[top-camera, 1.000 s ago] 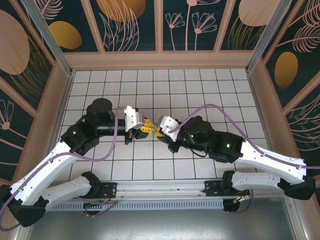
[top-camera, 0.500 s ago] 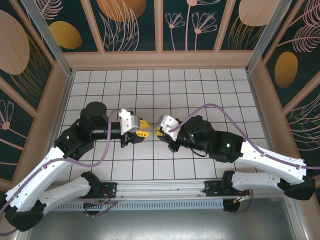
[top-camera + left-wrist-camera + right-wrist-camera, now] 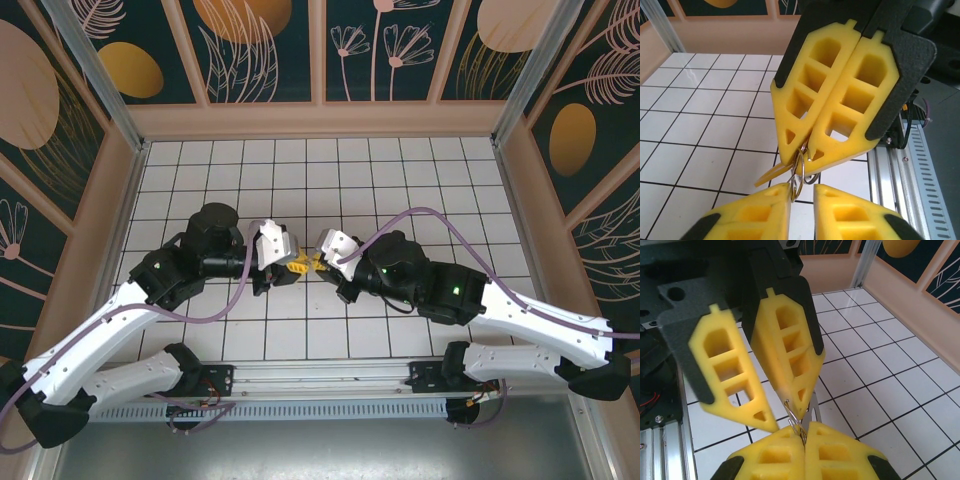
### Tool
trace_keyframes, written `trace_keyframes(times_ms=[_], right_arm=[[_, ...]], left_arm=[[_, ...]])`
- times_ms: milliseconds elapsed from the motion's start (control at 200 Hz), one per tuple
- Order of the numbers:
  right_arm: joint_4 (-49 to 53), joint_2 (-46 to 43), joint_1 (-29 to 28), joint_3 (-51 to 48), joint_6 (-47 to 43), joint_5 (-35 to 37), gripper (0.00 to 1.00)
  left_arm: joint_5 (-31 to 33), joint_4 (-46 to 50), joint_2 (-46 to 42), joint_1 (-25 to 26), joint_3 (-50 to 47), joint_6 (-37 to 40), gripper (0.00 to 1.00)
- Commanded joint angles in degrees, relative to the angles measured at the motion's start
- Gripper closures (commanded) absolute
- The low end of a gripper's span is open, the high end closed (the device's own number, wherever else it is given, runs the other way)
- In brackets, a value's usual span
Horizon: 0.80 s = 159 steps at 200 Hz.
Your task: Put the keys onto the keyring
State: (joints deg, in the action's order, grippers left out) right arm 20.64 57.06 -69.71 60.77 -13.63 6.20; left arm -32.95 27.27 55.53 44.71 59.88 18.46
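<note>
Two hands now meet tip to tip: the left hand [image 3: 290, 263] has moved back up to the right hand [image 3: 319, 262], which is clamped shut on the keyring [image 3: 799, 170]. Left fingers [image 3: 765, 205] straddle the ring, slightly apart; grip unconfirmed. Threading can probably resume.

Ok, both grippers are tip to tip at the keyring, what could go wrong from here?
The right gripper pinches the keyring only at its very fingertips, so a nudge could twist it or pull it free. The left gripper has its jaws slightly apart around the same ring, close against the right's; moving closer risks a finger collision.
</note>
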Motion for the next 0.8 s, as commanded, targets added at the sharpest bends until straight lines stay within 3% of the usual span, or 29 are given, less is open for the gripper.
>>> trace_keyframes(times_ms=[0,190,455,631,791], right_arm=[[-1.4,-1.0,0.4,0.2,-0.3,0.7,1.0],[-0.9,-0.8,0.4,0.1,-0.1,0.4,1.0],[-0.8,-0.5,0.4,0.1,-0.2,0.6,1.0],[-0.3,-0.4,0.5,0.0,-0.1,0.9,1.0],[-0.3,-0.5,0.5,0.1,0.3,2.0,1.0]], left_arm=[[0.4,-0.4,0.1,0.4,0.8,0.4,0.87],[-0.3,-1.6,0.4,0.5,0.6,-0.3,0.9],[-1.3,-3.9,0.5,0.5,0.1,-1.4,0.83],[-1.9,-4.2,1.0,0.5,0.1,-1.3,1.0],[-4.2,-9.1,0.3,0.5,-1.1,-2.4,1.0]])
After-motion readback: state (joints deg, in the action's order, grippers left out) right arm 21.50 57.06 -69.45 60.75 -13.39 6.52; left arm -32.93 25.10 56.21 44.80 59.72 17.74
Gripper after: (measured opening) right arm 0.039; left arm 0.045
